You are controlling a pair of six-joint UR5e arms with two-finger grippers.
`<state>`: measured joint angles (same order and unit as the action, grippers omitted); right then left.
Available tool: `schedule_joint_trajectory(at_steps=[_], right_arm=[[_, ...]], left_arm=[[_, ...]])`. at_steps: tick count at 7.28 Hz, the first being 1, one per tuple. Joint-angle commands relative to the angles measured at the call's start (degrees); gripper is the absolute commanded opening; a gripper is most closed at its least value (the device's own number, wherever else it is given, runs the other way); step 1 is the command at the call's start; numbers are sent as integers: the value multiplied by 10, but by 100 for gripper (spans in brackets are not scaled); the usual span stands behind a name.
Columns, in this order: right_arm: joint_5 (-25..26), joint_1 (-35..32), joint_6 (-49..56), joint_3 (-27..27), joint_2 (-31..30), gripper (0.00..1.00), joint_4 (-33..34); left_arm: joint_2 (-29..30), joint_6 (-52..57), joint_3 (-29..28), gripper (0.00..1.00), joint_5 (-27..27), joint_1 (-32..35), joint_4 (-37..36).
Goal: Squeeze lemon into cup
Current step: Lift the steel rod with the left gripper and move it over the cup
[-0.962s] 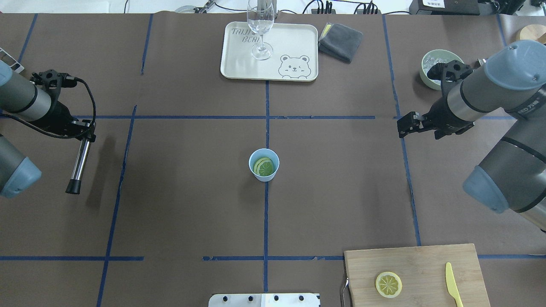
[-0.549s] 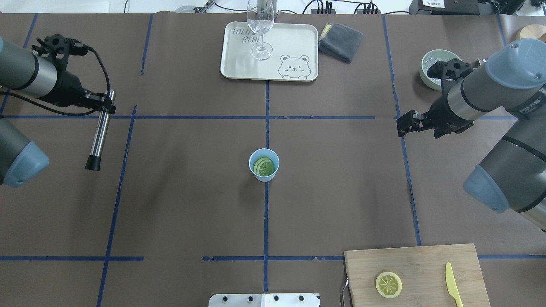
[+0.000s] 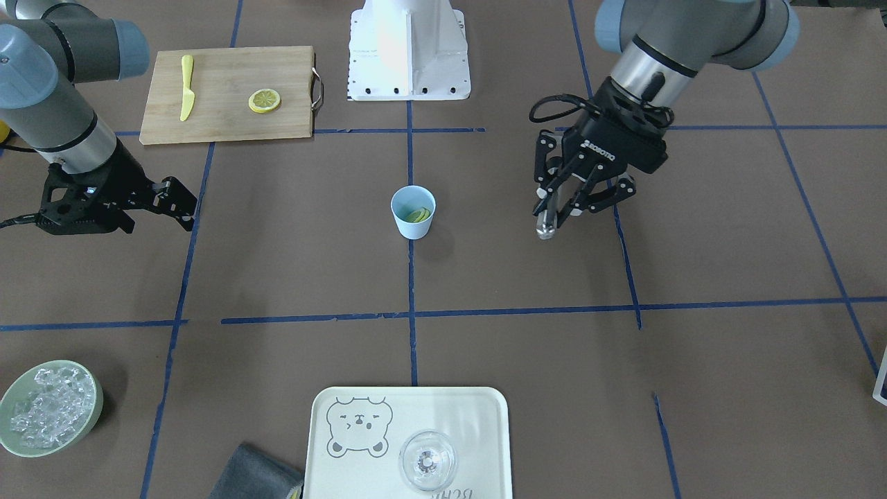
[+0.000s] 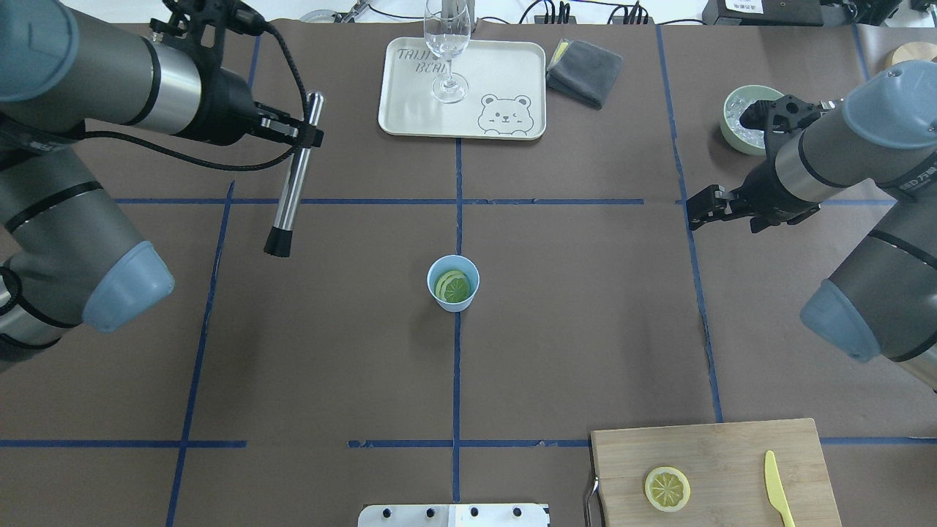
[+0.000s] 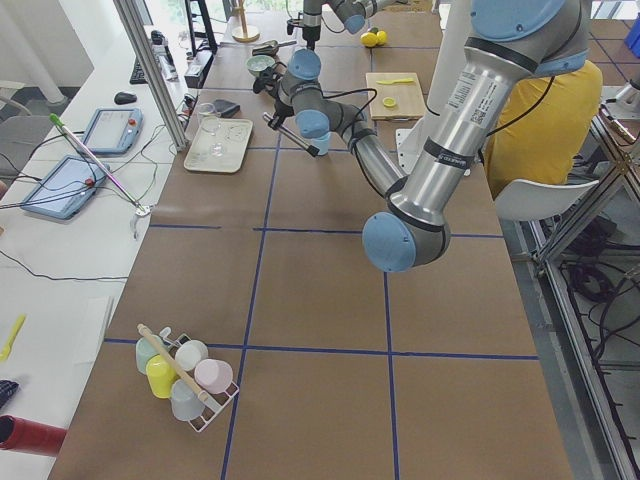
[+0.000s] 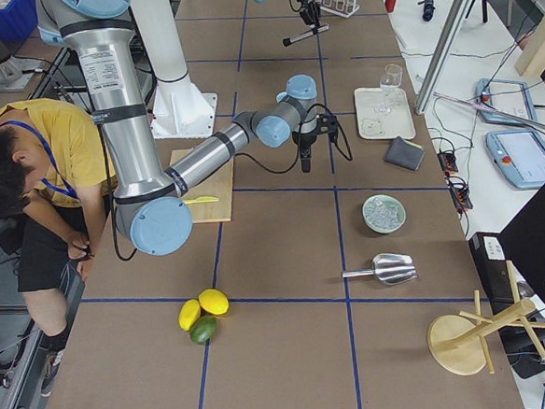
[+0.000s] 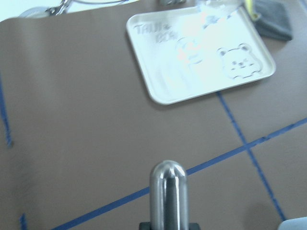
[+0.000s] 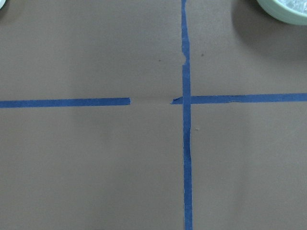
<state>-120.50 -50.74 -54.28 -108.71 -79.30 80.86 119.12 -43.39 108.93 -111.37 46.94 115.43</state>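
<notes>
The light blue cup (image 4: 453,298) (image 3: 413,223) stands at the table's centre. A lemon slice (image 4: 452,286) (image 3: 418,215) lies inside it. A second lemon slice (image 4: 667,488) (image 3: 265,100) lies on the wooden cutting board (image 4: 732,446). My left gripper (image 4: 296,137) (image 3: 565,201) is shut on a metal rod with a black tip (image 4: 289,190), held tilted above the table, left of and beyond the cup. The rod's rounded top shows in the left wrist view (image 7: 167,189). My right gripper (image 4: 699,207) (image 3: 181,204) is open and empty, far to the cup's right.
A white bear tray (image 4: 410,110) with a wine glass (image 4: 446,44) sits at the far edge, a grey cloth (image 4: 584,69) beside it. A green bowl of ice (image 4: 734,110) is at the far right. A yellow knife (image 4: 777,487) lies on the board.
My left arm has carried the rod away from the robot and to the right, toward the table's middle. My right arm has barely moved. The cup and slices have not moved.
</notes>
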Motion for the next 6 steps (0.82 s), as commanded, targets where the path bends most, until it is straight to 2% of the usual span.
schedule_joint_trajectory(at_steps=[1,2,3,4,5,6], right_arm=[[1,-9,2,0,-5,100,0],[0,-13,2,0,-7,100,0],[0,-16,3,0,-8,100,-2],[1,-16,3,1,-9,100,-3],[1,-16,2,1,-9,100,-4],[1,-16,2,1,-9,100,-4]], left_arm=[[19,-5,14,0,140,-65,136],[18,-7,1,0,237,-113,206],[18,-4,1,0,353,-157,216],[18,-4,-10,0,447,-205,255],[16,-1,-52,0,496,-227,335],[21,0,-87,0,530,-235,368]])
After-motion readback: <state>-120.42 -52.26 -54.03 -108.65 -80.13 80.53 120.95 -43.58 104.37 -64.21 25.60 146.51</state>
